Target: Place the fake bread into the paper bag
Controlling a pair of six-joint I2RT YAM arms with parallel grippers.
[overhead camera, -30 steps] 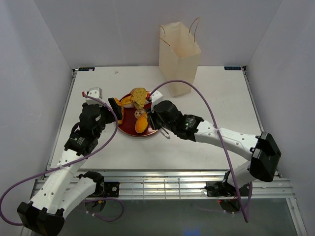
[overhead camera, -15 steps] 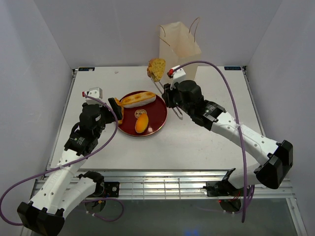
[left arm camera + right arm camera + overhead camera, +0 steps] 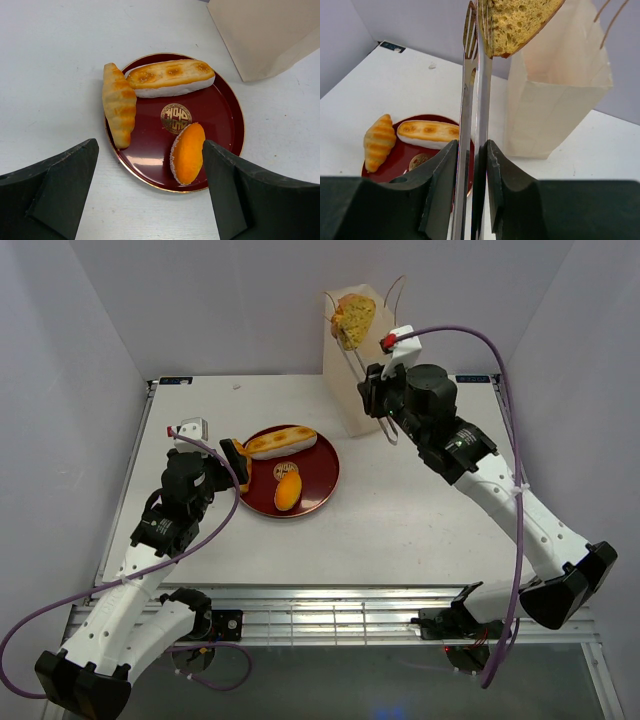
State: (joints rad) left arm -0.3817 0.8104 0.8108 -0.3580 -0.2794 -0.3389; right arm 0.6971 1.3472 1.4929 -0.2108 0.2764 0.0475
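Note:
My right gripper (image 3: pixel 380 400) (image 3: pixel 470 165) is shut on thin metal tongs (image 3: pixel 470 100). The tongs pinch a spongy tan bread wedge (image 3: pixel 353 318) (image 3: pixel 520 20), held high at the open top of the paper bag (image 3: pixel 342 380) (image 3: pixel 555 100). On the dark red plate (image 3: pixel 225 115) (image 3: pixel 325 475) lie a croissant (image 3: pixel 119 102), a long roll (image 3: pixel 170 76) (image 3: pixel 282 441) and an orange oval bun (image 3: pixel 188 152) (image 3: pixel 288 490). My left gripper (image 3: pixel 150 197) (image 3: pixel 232 460) hangs open by the plate's left, near rim, holding nothing.
The bag stands upright at the back of the white table (image 3: pixel 420 510), its two brown loop handles (image 3: pixel 398 295) sticking up. Grey walls close in the left, back and right. A purple cable arcs over my right arm.
My right arm has lifted the wedge in the tongs off the plate and carried it up and back to the bag's top. The left arm has not moved.

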